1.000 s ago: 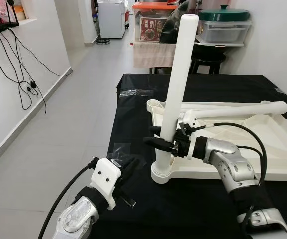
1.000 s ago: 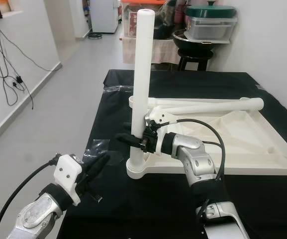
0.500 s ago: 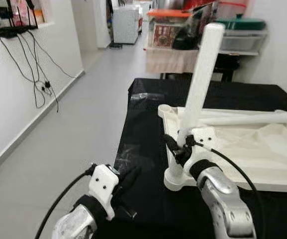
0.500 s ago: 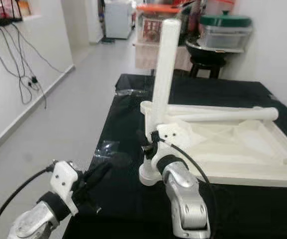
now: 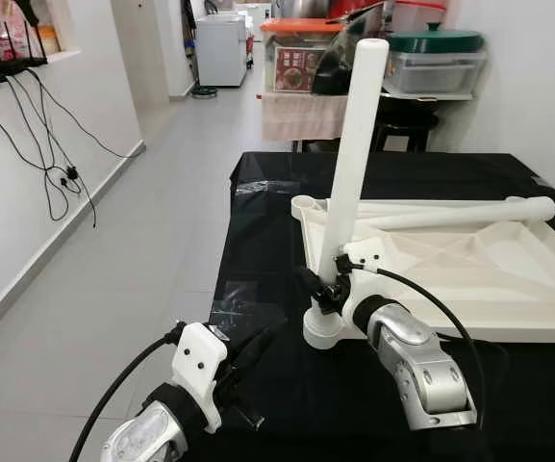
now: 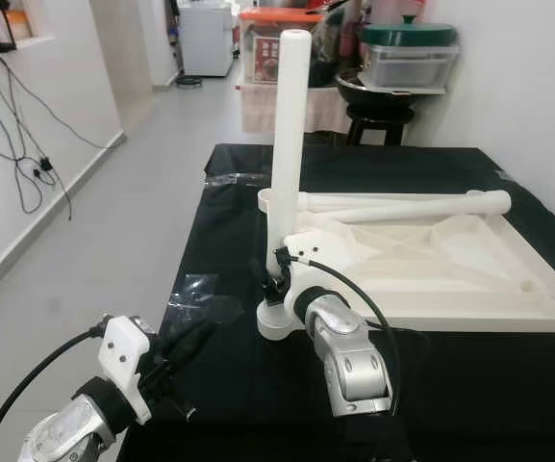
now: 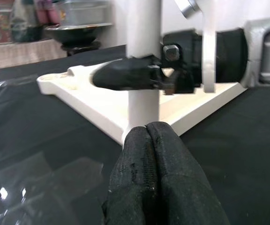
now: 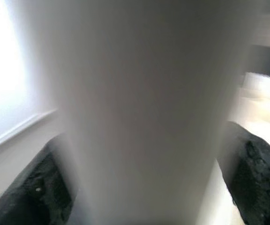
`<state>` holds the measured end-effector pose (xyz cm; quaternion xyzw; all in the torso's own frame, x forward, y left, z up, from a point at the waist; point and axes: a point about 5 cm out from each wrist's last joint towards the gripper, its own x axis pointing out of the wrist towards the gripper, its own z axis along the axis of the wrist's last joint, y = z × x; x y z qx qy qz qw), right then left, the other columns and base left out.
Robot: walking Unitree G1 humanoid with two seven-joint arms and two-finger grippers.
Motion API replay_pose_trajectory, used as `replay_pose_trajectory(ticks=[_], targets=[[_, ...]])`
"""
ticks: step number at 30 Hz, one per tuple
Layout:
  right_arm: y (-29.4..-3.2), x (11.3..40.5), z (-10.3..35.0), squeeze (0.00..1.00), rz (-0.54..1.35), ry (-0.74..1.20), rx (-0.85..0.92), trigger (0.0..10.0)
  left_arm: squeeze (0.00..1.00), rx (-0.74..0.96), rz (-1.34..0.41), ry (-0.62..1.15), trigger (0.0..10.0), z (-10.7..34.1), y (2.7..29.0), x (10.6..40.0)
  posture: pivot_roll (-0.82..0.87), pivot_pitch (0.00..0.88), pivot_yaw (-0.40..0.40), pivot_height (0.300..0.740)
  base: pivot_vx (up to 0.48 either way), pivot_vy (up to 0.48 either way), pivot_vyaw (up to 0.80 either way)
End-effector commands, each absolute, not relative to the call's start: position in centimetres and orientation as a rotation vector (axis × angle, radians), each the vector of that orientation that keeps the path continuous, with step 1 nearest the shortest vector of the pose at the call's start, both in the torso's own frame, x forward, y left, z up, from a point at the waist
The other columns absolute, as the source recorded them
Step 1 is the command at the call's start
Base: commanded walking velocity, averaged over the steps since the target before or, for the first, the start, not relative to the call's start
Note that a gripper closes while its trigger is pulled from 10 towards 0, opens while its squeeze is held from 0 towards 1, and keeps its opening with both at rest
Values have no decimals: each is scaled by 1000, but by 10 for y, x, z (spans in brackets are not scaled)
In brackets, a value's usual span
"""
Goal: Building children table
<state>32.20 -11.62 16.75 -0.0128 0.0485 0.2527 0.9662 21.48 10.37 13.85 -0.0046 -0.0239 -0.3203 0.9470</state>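
An upside-down white table top (image 5: 469, 327) lies on the black-covered table (image 5: 277, 202). One white leg (image 5: 354, 144) stands upright in its near left corner socket. My right gripper (image 5: 321, 289) is shut on that leg just above the socket. In the right wrist view the leg (image 8: 144, 117) sits between the black fingers (image 8: 41, 187). A second white leg (image 5: 450, 214) lies across the table top. My left gripper (image 5: 250, 348) hovers low at the table's near left edge, fingers pressed together and empty. It points at the leg's base (image 7: 143, 108).
Clear plastic film (image 5: 239, 313) lies on the black cloth near the left gripper. Grey floor runs along the table's left side, beside a white wall with hanging cables (image 5: 46, 144). Behind the table stand a stool and storage boxes with a green lid (image 5: 436, 40).
The camera shifted. My right forearm swung from the leg's right side round to its near side, still holding the leg. The left gripper stayed low and shut.
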Motion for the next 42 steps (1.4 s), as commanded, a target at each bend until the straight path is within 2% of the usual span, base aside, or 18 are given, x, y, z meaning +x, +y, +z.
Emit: replay_pose_trajectory(ticks=[1,2,3,4,5,7,13,14,15,24,27,29,31,32,33,35,36,42], targets=[[-102,317,177,565,781,63,-44,10000,0,-16,-657,-22,10000,135,103,216,21,0,-23,740,0,0,0],[-102,317,177,565,781,63,-44,10000,0,-16,-657,-22,10000,135,103,216,21,0,-23,740,0,0,0],[-98,312,179,0,930,67,-70,10000,0,-16,-661,-22,10000,135,103,217,22,0,-24,740,0,0,0],[-98,312,179,0,930,67,-70,10000,0,-16,-661,-22,10000,135,103,217,22,0,-24,740,0,0,0],[-98,312,178,0,1061,81,-111,10000,0,-15,-665,-21,10000,135,102,217,28,0,-31,740,0,0,0],[-103,323,177,0,1166,111,-133,10000,0,-16,-668,-20,10000,135,102,217,32,0,-33,740,0,0,0],[-108,337,180,0,1244,148,-76,10000,0,-16,-669,-20,10000,134,101,217,46,0,-41,740,0,0,0],[-109,340,180,0,1256,159,-59,314,0,-14,-672,-19,10000,134,100,217,48,0,-39,740,0,0,0],[-110,341,180,0,1270,167,-50,0,0,-13,-674,-18,10000,134,100,217,48,0,-39,740,0,0,0],[-121,344,175,0,1266,165,-14,0,0,-12,-684,-15,10000,135,100,217,45,0,-37,740,0,0,0],[-130,338,168,0,1192,174,-30,0,0,-23,-687,-12,10000,135,100,217,38,0,-37,740,0,0,0],[-128,328,154,0,994,203,12,0,0,-30,-688,-10,10000,136,101,216,27,12,-37,740,0,0,0],[-124,325,149,0,919,213,35,0,0,-31,-688,-9,10000,136,102,216,28,14,-34,740,0,0,0],[-123,329,146,0,523,202,147,0,0,-30,-688,-9,10000,136,103,216,23,24,-33,740,0,0,0],[-120,316,135,0,329,265,212,0,0,-29,-688,-8,10000,137,104,216,19,26,-31,740,0,0,0],[-102,296,129,0,326,255,70,0,0,-28,-689,-6,10000,137,104,217,16,27,-22,740,0,0,0],[-94,291,129,0,401,241,15,0,0,-28,-689,-6,10000,136,104,217,16,27,-22,740,0,0,0],[-98,311,133,0,444,240,73,0,0,-16,-694,-3,10000,135,104,218,20,13,-33,740,0,0,0]])
